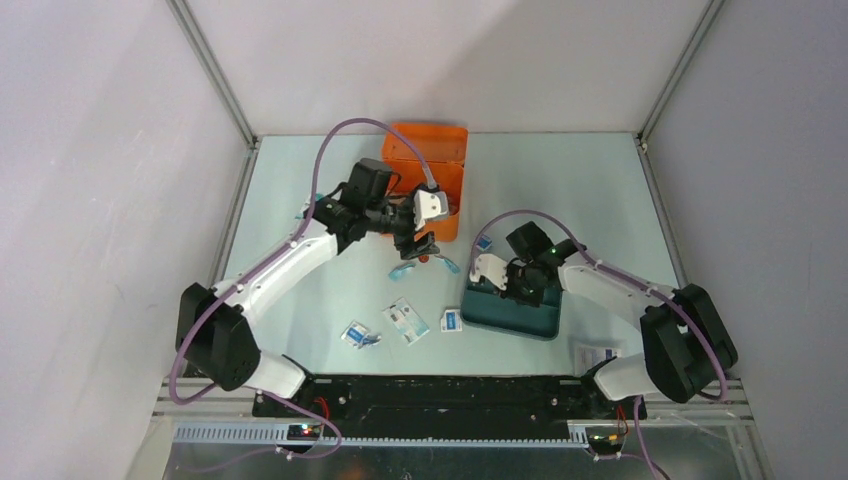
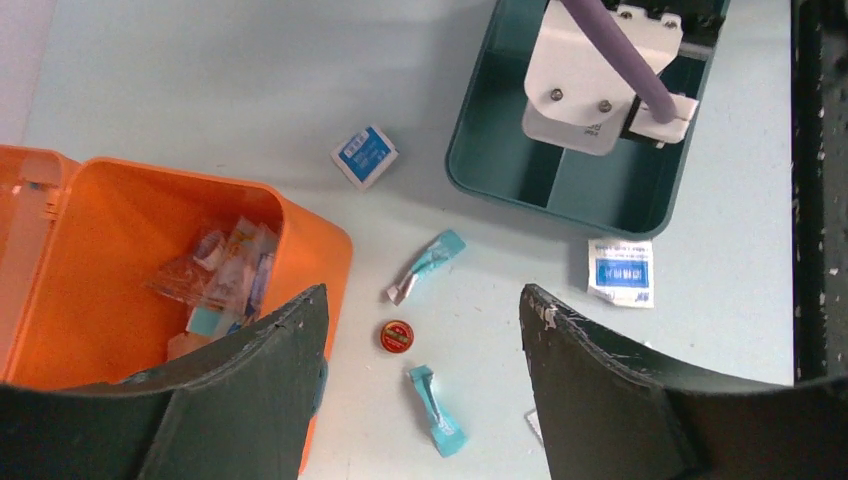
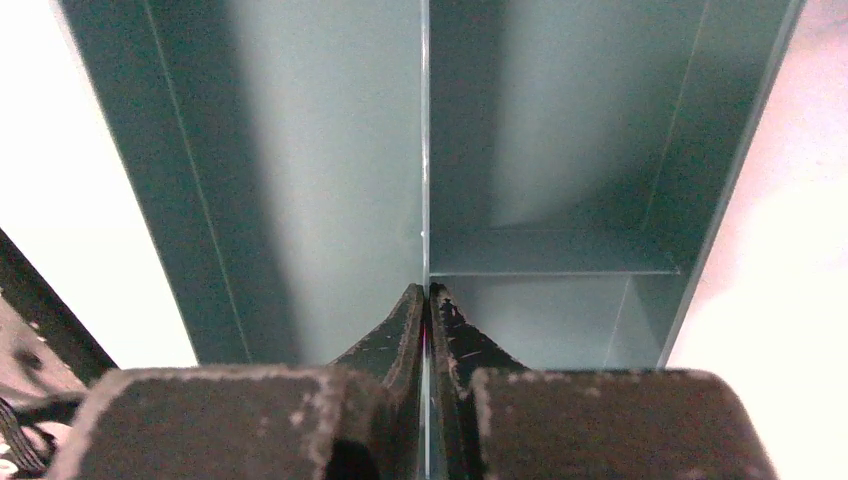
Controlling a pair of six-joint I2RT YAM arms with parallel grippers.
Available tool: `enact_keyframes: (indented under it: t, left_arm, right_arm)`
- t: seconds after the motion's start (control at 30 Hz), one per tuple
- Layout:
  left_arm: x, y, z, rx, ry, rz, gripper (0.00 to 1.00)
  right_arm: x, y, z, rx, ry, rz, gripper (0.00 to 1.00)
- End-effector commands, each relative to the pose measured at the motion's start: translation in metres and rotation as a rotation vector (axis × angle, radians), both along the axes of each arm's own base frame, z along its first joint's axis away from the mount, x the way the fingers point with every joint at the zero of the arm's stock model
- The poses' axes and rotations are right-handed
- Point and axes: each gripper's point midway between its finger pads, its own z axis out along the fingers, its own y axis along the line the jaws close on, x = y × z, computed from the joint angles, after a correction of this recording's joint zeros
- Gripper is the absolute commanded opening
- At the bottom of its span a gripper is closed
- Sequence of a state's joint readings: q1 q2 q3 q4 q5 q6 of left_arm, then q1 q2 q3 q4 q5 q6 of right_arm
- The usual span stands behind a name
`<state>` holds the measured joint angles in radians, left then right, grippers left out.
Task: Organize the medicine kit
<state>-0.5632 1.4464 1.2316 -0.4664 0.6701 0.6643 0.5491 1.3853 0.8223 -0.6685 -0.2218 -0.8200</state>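
Overhead view of a pale blue table with two white robot arms reaching in from the near edge. The medicine kit, a glossy orange plastic box with rounded corners, sits at the far centre with its lid folded back; crinkly clear and blue sachets lie loose inside. The left gripper hovers just beside the kit's near right corner, its dark scuffed fingers spread wide over a small round red tin and two twisted teal wrappers. To the right, the right gripper is closed tight on the thin centre divider of a smooth, dark teal tray. The step appears to be gathering scattered supplies. A next move would probably need the left gripper lowered squarely over the tin, which is low and may slip. Flat foil packets lie nearer.
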Motion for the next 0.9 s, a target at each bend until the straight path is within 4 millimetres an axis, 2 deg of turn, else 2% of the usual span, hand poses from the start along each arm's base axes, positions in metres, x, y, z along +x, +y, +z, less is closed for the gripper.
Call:
enact_keyframes:
  t: [0.0,0.03,0.07,0.13,0.2,0.3,0.33,0.43,0.5,0.57,0.63,0.67,0.7,0.73,0.77,0.87]
  left_arm:
    - [-0.003,0.005,-0.011,0.061,-0.107,-0.054,0.75]
    - [-0.005,0.006,-0.017,0.07,-0.105,-0.059,0.75]
    - [-0.005,0.008,-0.019,0.079,-0.106,-0.056,0.75]
    - [-0.006,0.013,-0.029,0.105,-0.108,-0.052,0.75]
    - [-0.01,0.018,-0.043,0.135,-0.106,-0.061,0.75]
    - [-0.013,0.015,-0.045,0.125,-0.096,-0.086,0.72]
    - [-0.013,0.011,-0.045,0.119,-0.09,-0.095,0.7]
    - [-0.025,-0.011,-0.045,0.109,-0.075,-0.156,0.65]
    - [-0.033,-0.028,-0.052,0.13,-0.073,-0.202,0.61]
    - [-0.042,-0.047,-0.062,0.159,-0.078,-0.248,0.57]
    - [-0.05,-0.065,-0.073,0.195,-0.08,-0.284,0.53]
    - [-0.049,-0.074,-0.08,0.208,-0.066,-0.288,0.5]
    - [-0.054,-0.084,-0.083,0.219,-0.067,-0.299,0.47]
    - [-0.053,-0.094,-0.089,0.226,-0.038,-0.291,0.45]
    - [-0.057,-0.102,-0.091,0.227,-0.028,-0.298,0.43]
    - [-0.062,-0.125,-0.103,0.232,0.037,-0.287,0.42]
  right_arm:
    - [-0.005,-0.012,-0.014,-0.104,0.0,0.15,0.18]
    - [-0.003,-0.012,-0.012,-0.101,-0.017,0.147,0.23]
    - [-0.001,-0.012,-0.011,-0.094,-0.026,0.134,0.4]
    - [0.005,-0.007,0.002,-0.028,-0.07,0.116,0.55]
    - [0.013,-0.004,0.028,0.041,-0.133,0.089,0.6]
    - [0.017,-0.002,0.076,0.145,-0.211,0.048,0.62]
    - [0.018,-0.008,0.09,0.165,-0.213,0.004,0.62]
    - [0.019,-0.022,0.127,0.25,-0.265,-0.095,0.62]
    - [0.023,-0.04,0.14,0.275,-0.303,-0.2,0.62]
    - [0.036,-0.06,0.157,0.325,-0.358,-0.37,0.61]
    - [0.047,-0.078,0.176,0.446,-0.358,-0.651,0.61]
    - [0.053,-0.095,0.181,0.476,-0.366,-0.753,0.61]
    - [0.051,-0.093,0.187,0.553,-0.319,-0.819,0.61]
    - [0.052,-0.108,0.189,0.585,-0.31,-0.903,0.61]
    - [0.051,-0.113,0.192,0.649,-0.271,-0.972,0.61]
    - [0.05,-0.12,0.198,0.753,-0.232,-1.037,0.61]
